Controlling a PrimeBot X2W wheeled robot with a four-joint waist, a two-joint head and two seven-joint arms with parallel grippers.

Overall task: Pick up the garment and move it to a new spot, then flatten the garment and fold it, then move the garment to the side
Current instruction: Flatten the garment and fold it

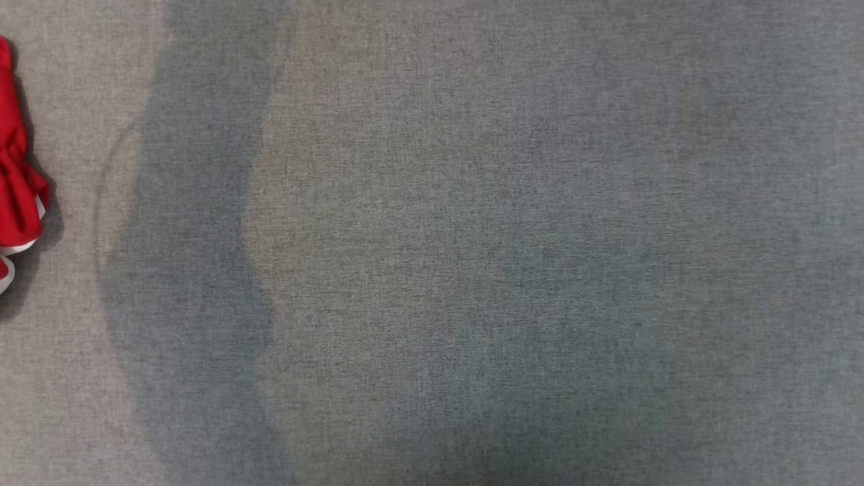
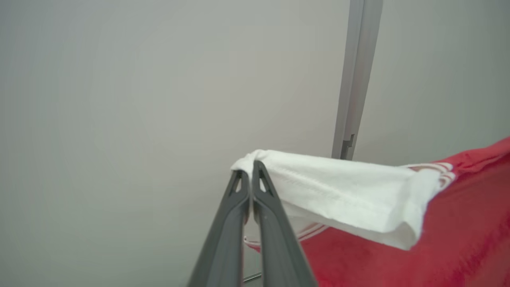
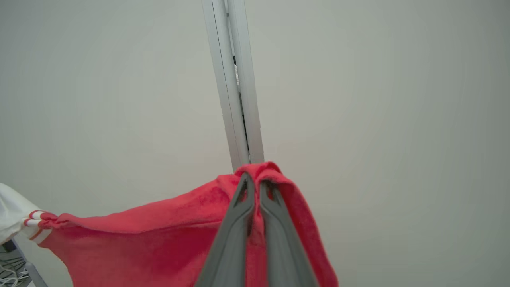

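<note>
Pinching red garment [image 2: 458,223] — left hand [image 2: 250,169], right hand [image 3: 256,181]; rest cut off

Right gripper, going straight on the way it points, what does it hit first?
Probably the grey upright post behind the red garment the right gripper pinches; depth is unclear.

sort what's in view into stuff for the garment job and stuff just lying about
For the job:
red and white garment
left gripper, jaws shut on its white part
right gripper, jaws shut on its red edge

Just there:
pale upright post
cables
</note>
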